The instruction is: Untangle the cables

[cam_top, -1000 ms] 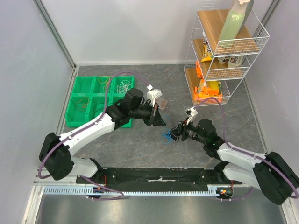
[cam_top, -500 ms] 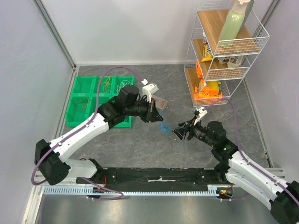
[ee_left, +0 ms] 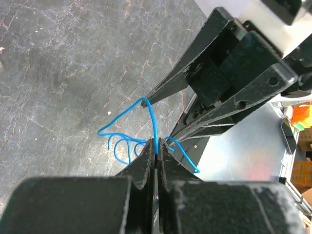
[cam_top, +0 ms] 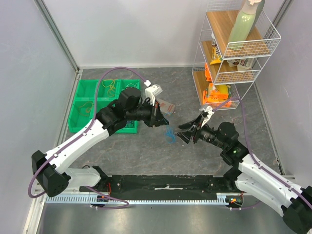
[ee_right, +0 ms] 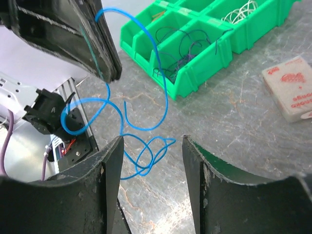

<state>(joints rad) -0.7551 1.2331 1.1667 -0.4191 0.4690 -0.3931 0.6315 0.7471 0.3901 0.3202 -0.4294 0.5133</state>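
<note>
Top external view: a grey table (cam_top: 146, 156) was shown, with green bins (cam_top: 80, 117) at its far left and other cables (cam_top: 111, 87) laid in them. Mid-table, the left gripper (cam_top: 164, 122) was pressed together on a blue cable (cam_top: 169, 135) dangled beneath it. The right gripper (cam_top: 187, 134) was held spread just right of that cable.

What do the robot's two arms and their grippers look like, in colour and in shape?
Both the left arm and the right arm have white shells with black joints; a lilac hose loops along each. The left gripper and the right gripper are black, each with two flat, tapering, scuffed fingers.
</note>
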